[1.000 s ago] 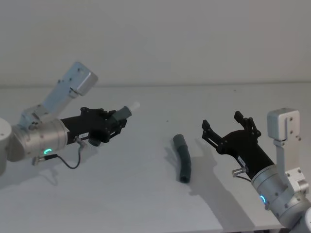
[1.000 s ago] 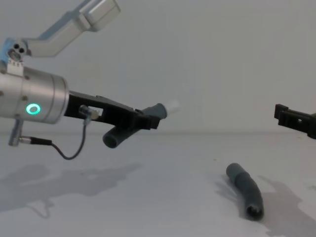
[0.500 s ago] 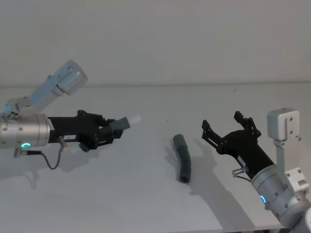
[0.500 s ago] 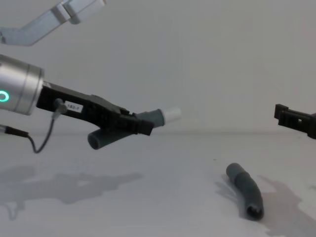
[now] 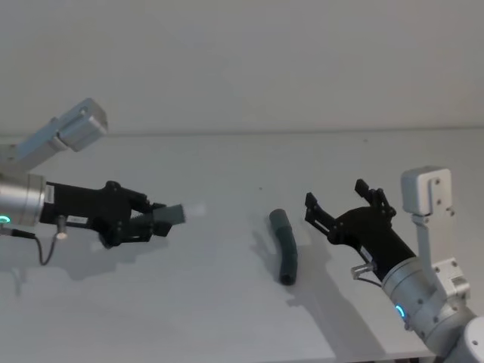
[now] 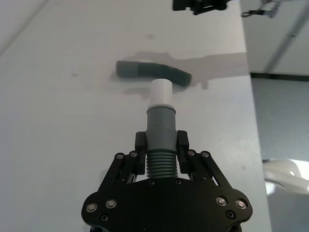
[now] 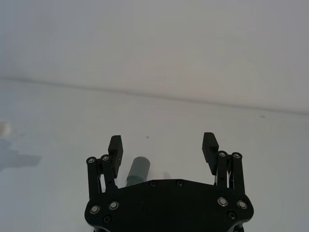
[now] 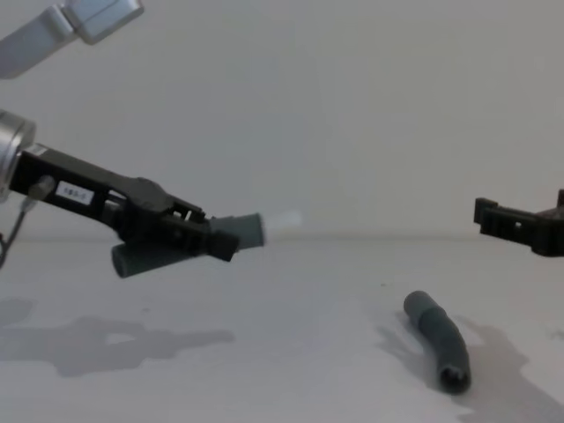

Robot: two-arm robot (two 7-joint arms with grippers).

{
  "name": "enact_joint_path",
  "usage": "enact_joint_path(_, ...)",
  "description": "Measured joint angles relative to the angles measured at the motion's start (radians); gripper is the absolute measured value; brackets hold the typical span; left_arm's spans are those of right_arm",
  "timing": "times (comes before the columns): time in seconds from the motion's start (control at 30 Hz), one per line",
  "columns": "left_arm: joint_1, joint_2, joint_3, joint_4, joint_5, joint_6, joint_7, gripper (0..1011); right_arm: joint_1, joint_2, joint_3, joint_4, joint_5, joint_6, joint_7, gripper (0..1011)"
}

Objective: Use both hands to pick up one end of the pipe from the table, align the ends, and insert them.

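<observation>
My left gripper hangs above the left of the table, shut on the ribbed middle of one dark grey pipe piece. That piece's narrow white tip sticks out forward, toward the right. The other pipe piece lies curved on the table right of centre, its round open mouth turned toward me. My right gripper hovers open just to the right of this lying piece, with nothing between its fingers.
A plain pale wall stands behind the table. The table's front edge runs close below the lying piece. The lying piece is on the white surface between the two grippers.
My left arm has drawn back to the left and lowered, carrying its pipe piece level. The right gripper has shifted slightly left, toward the lying piece. That piece has not moved.
</observation>
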Motion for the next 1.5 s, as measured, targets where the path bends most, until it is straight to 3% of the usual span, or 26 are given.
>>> enact_joint_path(0.27, -0.052, -0.005, 0.031, 0.113, -0.013, -0.082, -0.123, 340, -0.001, -0.01, -0.026, -0.036, -0.018, 0.121, -0.024, 1002)
enact_joint_path(0.6, -0.085, -0.021, 0.053, 0.205, -0.026, -0.149, -0.193, 340, 0.017, -0.01, -0.056, -0.046, -0.046, 0.217, -0.033, 1002)
enact_joint_path(1.03, -0.103, -0.036, 0.07, 0.257, -0.035, -0.179, -0.216, 339, 0.06, 0.031, -0.081, 0.0, -0.063, 0.237, 0.05, 1002)
enact_joint_path(1.5, -0.1, -0.043, 0.09, 0.264, -0.035, -0.168, -0.191, 339, 0.106, 0.065, -0.096, 0.06, -0.065, 0.25, 0.144, 1002)
